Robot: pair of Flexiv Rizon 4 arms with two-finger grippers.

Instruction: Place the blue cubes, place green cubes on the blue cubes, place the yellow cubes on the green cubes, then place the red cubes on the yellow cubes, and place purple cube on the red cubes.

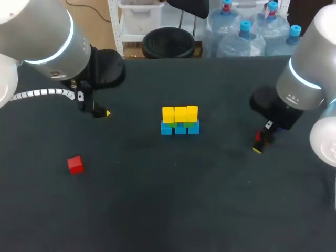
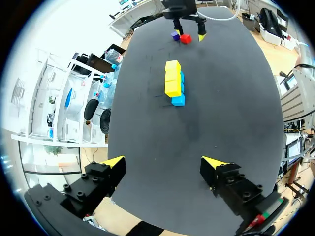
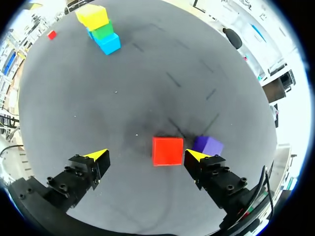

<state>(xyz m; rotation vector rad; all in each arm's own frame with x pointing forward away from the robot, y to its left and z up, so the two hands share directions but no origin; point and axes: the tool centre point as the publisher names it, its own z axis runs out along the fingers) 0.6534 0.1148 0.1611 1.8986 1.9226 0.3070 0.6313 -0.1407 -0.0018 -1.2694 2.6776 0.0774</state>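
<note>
Between the spread jaws of the right gripper (image 3: pixel 145 155) a red cube (image 3: pixel 168 151) sits on the table (image 3: pixel 147 88), touched by neither finger and off centre. It is close to one finger and well apart from the other. A purple cube (image 3: pixel 207 145) lies just beside the red one, by the nearer finger and a little ahead of its tip. The step in hand looks like grasping this red cube for the yellow layer. To do it well, the gripper should shift sideways until the cube is centred and the jaws are square to two opposite faces. Otherwise closing may skew the cube or knock the purple one. The near finger must come down between red and purple, and I cannot tell whether that gap is wide enough. Far ahead of these jaws stands the stack (image 3: pixel 101 27), yellow on green on blue, with no red on it yet. Being narrow, it calls for a flat, gentle set-down. The left gripper (image 2: pixel 164 161) hangs with jaws spread and empty, the stack well ahead of them. The other red cube (image 1: pixel 76 164) lies nearer that gripper than the right one.
</note>
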